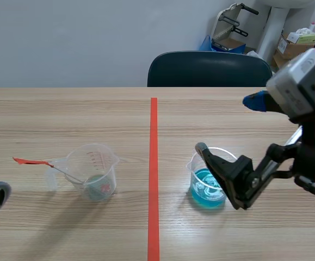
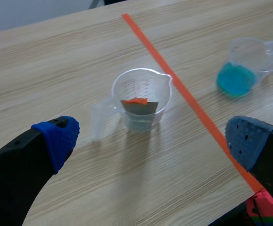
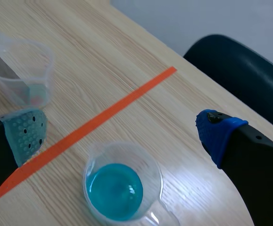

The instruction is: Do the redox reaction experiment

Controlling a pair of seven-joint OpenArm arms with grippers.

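Left arm: It was moving, raised above the near left edge of the tabletop [image 1: 65, 228], with only one fingertip showing in the scene view.
Left end effector [image 2: 151, 139]: It was open, with blue pads spread wide and nothing held. The left cup lay ahead of it, apart from both fingers.
Left cup [image 1: 94, 176]: A clear measuring cup stood upright, left of the orange-red tape line [image 1: 153, 174]. A grey metal strip [image 1: 65, 171] leaned inside it, its red-taped end poking out over the rim.
Right cup [image 1: 207, 185]: A matching clear cup stood upright, right of the line. It held a shallow pool of blue liquid [image 3: 114, 190].
Right arm: It came in from the right, raised above the tabletop and angled down toward the right cup.
Right end effector [image 3: 122, 134]: It was open and gripped nothing, its fingers spread above the right cup. One finger crossed in front of the rim in the scene view, and contact could not be judged.
Progress: The task looked barely begun. The strip and the blue liquid sat in separate cups, neither cup was lifted, and bringing the two together was not yet done.
Background: A dark chair [image 1: 209, 68] stood behind the tabletop.
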